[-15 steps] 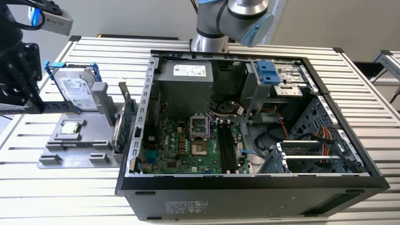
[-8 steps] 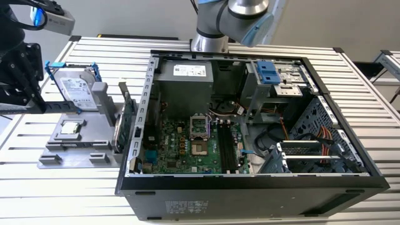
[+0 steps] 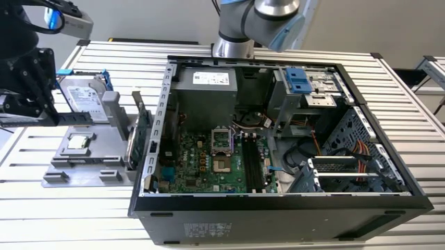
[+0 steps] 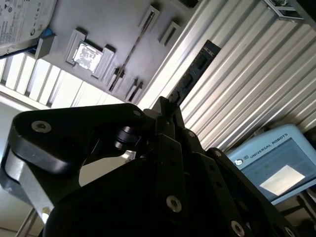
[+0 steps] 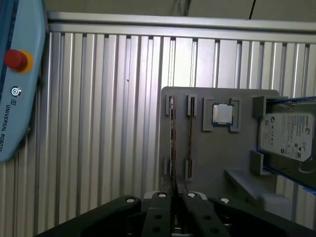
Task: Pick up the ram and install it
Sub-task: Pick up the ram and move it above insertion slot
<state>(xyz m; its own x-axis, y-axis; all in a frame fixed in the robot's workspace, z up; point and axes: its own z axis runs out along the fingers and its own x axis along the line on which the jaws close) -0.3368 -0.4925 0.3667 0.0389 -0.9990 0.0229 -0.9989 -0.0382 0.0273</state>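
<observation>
- Gripper [image 5: 174, 195]: jaws nearly closed, clamped around the middle of the ram [image 4: 193, 71]. The thin board is pinched betw. the fingertips in both wrist views.
- Ram sticks out on both sides of the jaws. It's dark w/ black chips, and edge-on in first wrist view.
- Exterior view: gripper at far left, ram [image 3: 72, 119] held roughly level above grey tray [image 3: 97, 156], in front of hard drive [image 3: 83, 99]. Looks clear of tray.
- Tray also carries a CPU [image 5: 222, 113] & an upright green card w/ bracket [image 3: 141, 133].
- Open PC case [image 3: 278, 219] is on exterior view's right of tray, on ribbed surface [image 3: 70, 208]. Ram is well apart from the board's memory slots [image 3: 251, 164].
</observation>
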